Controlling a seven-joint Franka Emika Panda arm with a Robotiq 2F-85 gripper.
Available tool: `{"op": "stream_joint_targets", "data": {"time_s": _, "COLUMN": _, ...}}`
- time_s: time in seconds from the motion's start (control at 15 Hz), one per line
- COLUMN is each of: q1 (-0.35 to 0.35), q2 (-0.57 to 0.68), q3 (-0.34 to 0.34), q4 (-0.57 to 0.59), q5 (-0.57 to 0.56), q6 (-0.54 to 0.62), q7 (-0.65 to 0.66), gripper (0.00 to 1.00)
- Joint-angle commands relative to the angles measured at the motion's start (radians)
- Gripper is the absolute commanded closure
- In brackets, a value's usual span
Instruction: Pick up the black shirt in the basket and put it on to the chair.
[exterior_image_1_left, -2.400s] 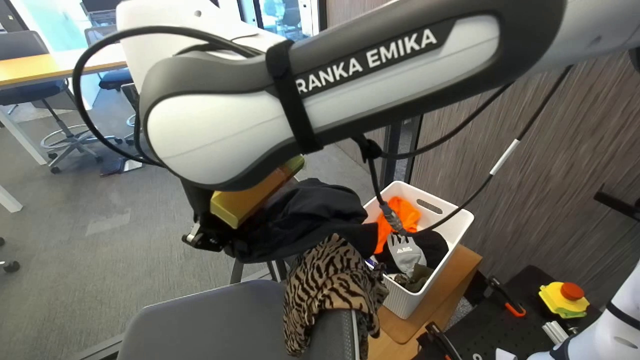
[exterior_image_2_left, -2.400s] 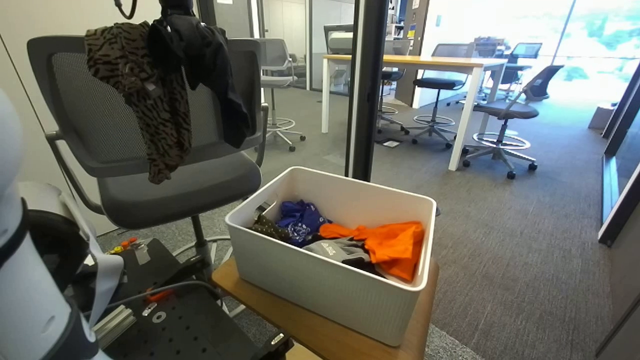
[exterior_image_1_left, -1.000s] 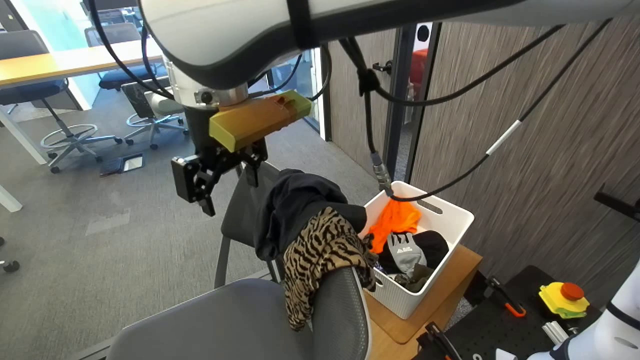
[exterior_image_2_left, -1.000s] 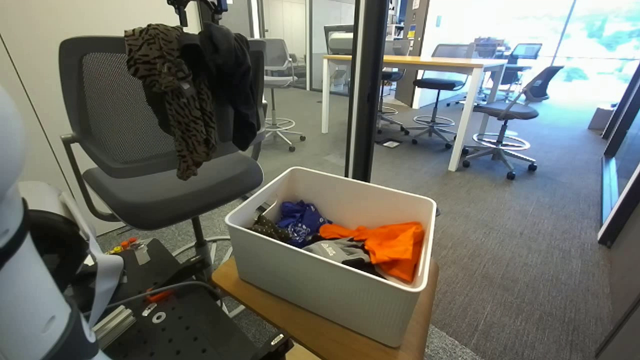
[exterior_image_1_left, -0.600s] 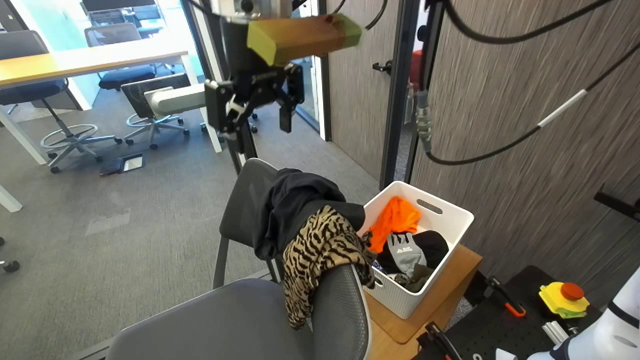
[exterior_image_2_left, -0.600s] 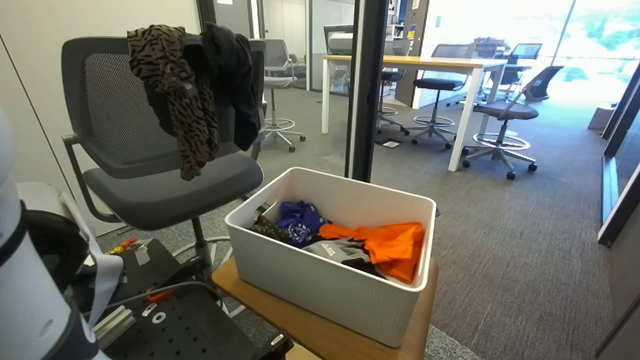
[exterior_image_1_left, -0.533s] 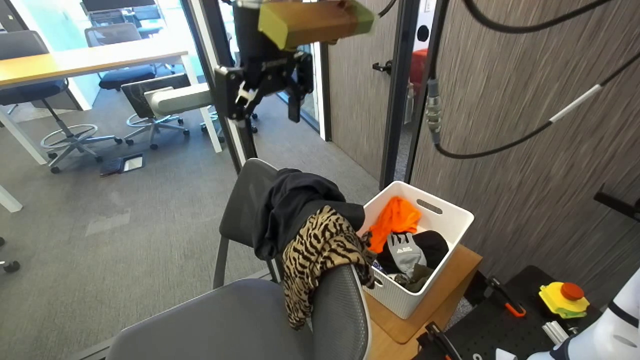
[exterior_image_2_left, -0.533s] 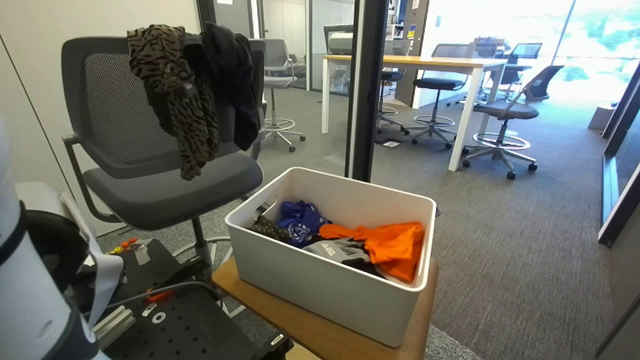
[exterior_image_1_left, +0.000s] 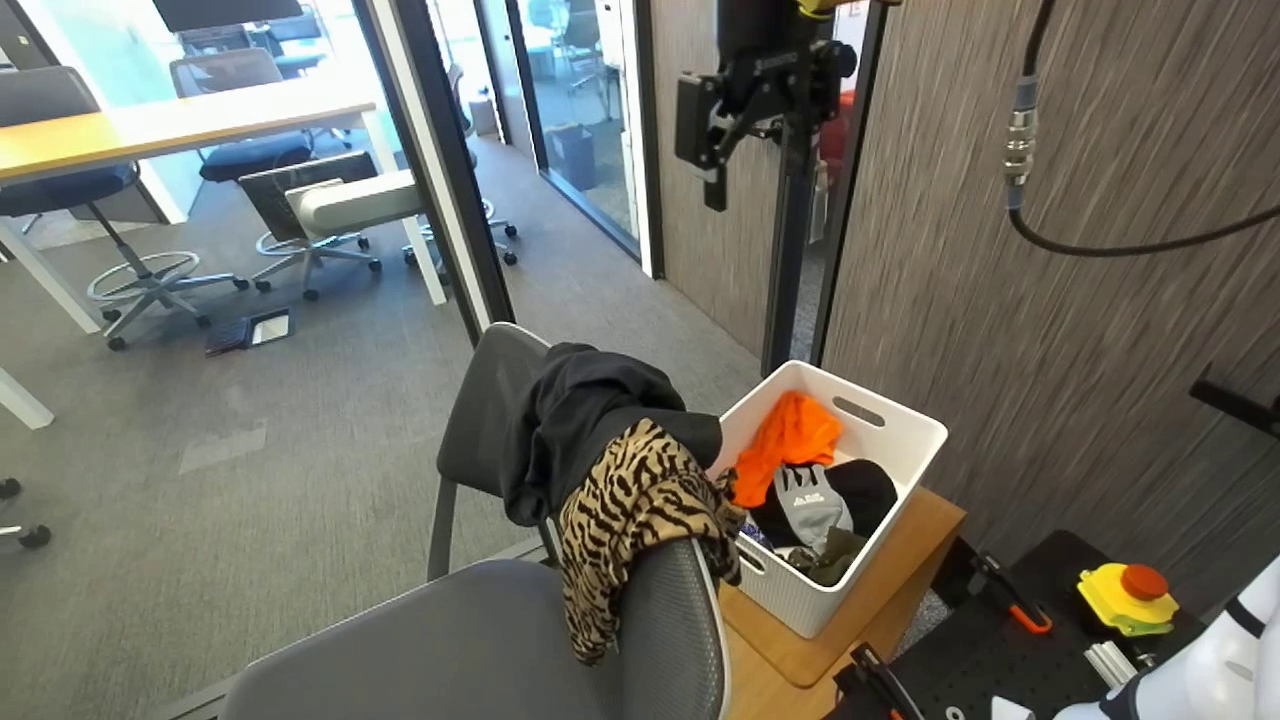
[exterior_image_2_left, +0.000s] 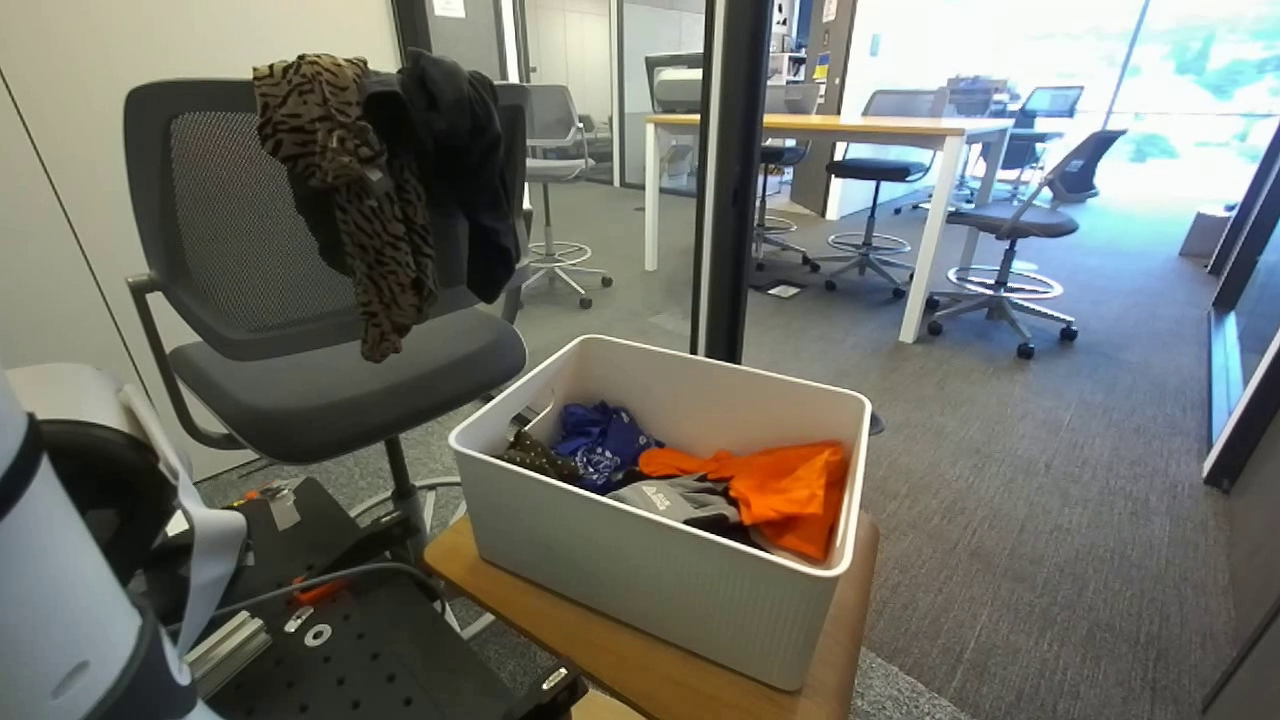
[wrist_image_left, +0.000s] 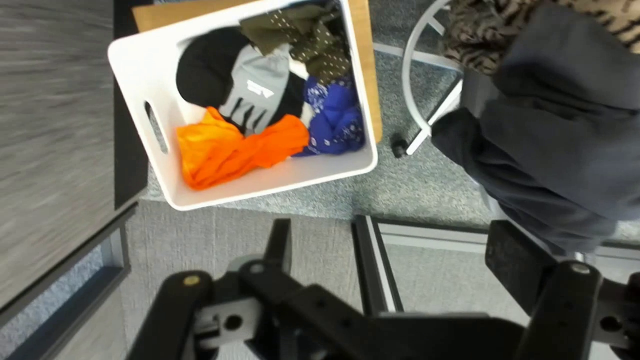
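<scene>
The black shirt (exterior_image_1_left: 600, 390) hangs over the backrest of the grey chair (exterior_image_1_left: 430, 640), partly lying on a tiger-striped cloth (exterior_image_2_left: 385, 200). Both exterior views show it there, and the wrist view has the shirt (wrist_image_left: 560, 150) at the right side. High up and apart from it, my gripper (exterior_image_1_left: 757, 175) stands open; in the wrist view the gripper (wrist_image_left: 397, 252) has its fingers wide apart with only floor and a frame between them. The white basket (exterior_image_2_left: 650, 580) sits beside the chair. The gripper is out of view in an exterior view.
Inside the basket lie an orange cloth (wrist_image_left: 235, 150), a grey glove (wrist_image_left: 260, 87), a blue patterned cloth (wrist_image_left: 335, 120), a dotted olive cloth (wrist_image_left: 320, 45) and a black item (wrist_image_left: 207, 67). A dark post (exterior_image_2_left: 730, 180) rises behind it. A wood-patterned wall (exterior_image_1_left: 1020, 330) flanks the basket.
My gripper was down at the black shirt; it has since come away, risen and moved toward the basket's side, open. The shirt stayed on the chair, whose back shifted slightly.
</scene>
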Motion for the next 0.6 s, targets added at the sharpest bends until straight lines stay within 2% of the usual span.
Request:
{"op": "stream_joint_targets", "data": {"time_s": 0.0, "q1": -0.039, "q2": -0.161, "q3": -0.039, "q4": -0.2, "q5": -0.026, "q6": -0.058, "q7": -0.086, "gripper": 0.0}}
{"op": "stream_joint_targets", "data": {"time_s": 0.33, "q1": -0.067, "q2": -0.379, "q3": -0.095, "q4": -0.454, "q5": -0.027, "q6": -0.1, "q7": -0.184, "gripper": 0.0}}
{"op": "stream_joint_targets", "data": {"time_s": 0.53, "q1": -0.08, "q2": -0.496, "q3": -0.119, "q4": -0.562, "q5": -0.029, "q6": -0.114, "q7": -0.205, "gripper": 0.0}}
